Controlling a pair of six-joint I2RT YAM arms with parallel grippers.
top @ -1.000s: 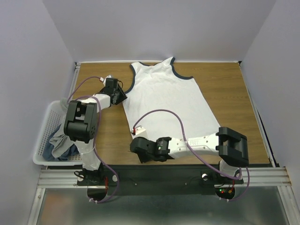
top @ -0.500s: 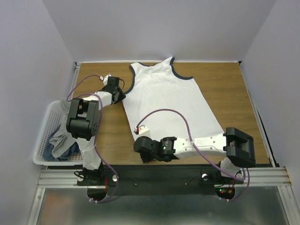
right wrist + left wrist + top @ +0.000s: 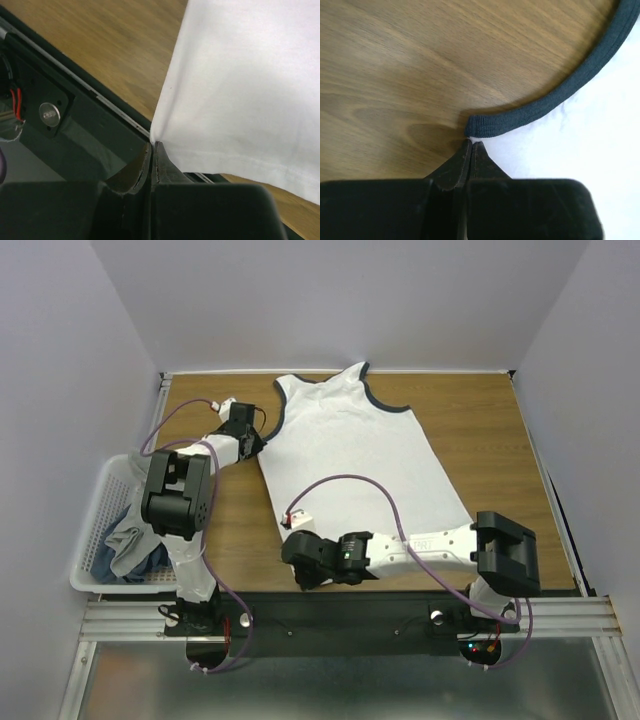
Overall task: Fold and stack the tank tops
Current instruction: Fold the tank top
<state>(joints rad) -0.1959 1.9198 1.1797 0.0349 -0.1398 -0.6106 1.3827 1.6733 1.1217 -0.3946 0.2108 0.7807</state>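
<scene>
While both arms reach over the desk (image 3: 490, 430), the white tank top (image 3: 350, 455) lies spread across the desk's middle. Its navy-edged neck and straps point to the desk's far edge and its hem to the near edge. No print shows on the upper side.

Toward the desk's far left, the left tool (image 3: 471, 147) is closed. Its tips are pinched together on the cloth right at the bottom of the navy-bound armhole (image 3: 555, 95), low against the wood. From above, the left tool (image 3: 256, 440) meets the garment's left side just under the strap.

At the desk's near edge, the right tool (image 3: 151, 147) is also closed, gripping the hem's left corner. The white cloth rises from its tips and hangs over the black rail (image 3: 95, 125) bordering the desk there. In the overhead view the right tool (image 3: 300, 570) sits low at that near edge, its arm stretched along it.

Just off the desk's left edge stands a white lattice basket (image 3: 95, 530) with grey tops (image 3: 125, 535) bundled inside, some blue cloth beneath them.
</scene>
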